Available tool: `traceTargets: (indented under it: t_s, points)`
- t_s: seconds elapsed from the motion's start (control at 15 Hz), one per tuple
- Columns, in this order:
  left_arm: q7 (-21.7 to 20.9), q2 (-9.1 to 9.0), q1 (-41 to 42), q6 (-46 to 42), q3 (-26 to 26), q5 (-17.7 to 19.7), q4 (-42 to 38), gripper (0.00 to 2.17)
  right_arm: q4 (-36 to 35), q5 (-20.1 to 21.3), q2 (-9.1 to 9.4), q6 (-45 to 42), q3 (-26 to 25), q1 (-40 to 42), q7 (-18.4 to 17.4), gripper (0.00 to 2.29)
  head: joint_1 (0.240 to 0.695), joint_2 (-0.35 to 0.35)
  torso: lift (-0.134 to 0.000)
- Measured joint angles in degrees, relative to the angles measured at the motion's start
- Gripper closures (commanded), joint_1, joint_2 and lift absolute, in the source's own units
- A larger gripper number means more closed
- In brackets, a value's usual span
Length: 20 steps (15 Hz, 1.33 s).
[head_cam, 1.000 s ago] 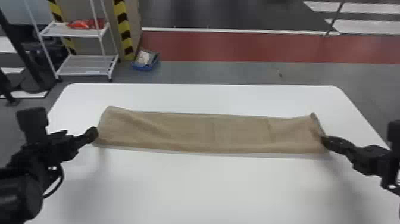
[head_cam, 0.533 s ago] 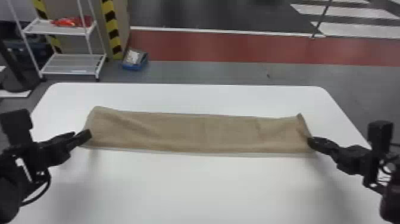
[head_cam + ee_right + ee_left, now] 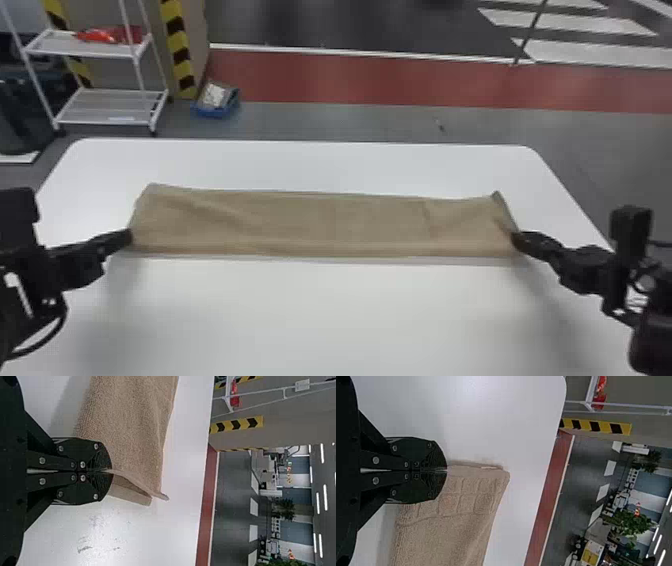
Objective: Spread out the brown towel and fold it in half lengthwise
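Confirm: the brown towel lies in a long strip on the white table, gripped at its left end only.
Not only there: the right wrist view shows the right gripper shut on the towel at its right end. The rest holds: long strip, white table, left end gripped.

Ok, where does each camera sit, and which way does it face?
Head view: on the head, facing forward and down at the brown towel on the white table; left hand and right hand show at the towel's ends.
Left wrist view: on the left wrist, looking past its closed fingers at the towel's left end.
Right wrist view: likewise on the right wrist, at the right end.
Shared: both wrist views catch the red floor strip beyond the table.
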Motion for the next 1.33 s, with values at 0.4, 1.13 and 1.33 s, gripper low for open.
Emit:
traceTargets:
  t_s: [0.4,1.13,1.33]
  points:
    - [0.2,-0.16,2.1,0.4,0.5,-0.1,-1.1,1.78,1.6,1.0,-1.27,-2.6,-0.9,0.1,0.6,1.24,0.695,-0.129,-0.122]
    - [0.2,-0.22,7.4,6.3,0.1,-1.8,-9.9,1.52,2.3,1.5,-1.84,-2.6,-1.8,0.6,2.2,1.24,0.695,-0.160,-0.122]
    - [-0.3,-0.46,7.3,4.5,-0.5,-2.0,-10.1,0.02,2.0,0.9,-1.91,-2.6,-1.9,1.1,2.7,1.10,0.695,-0.166,-0.122]
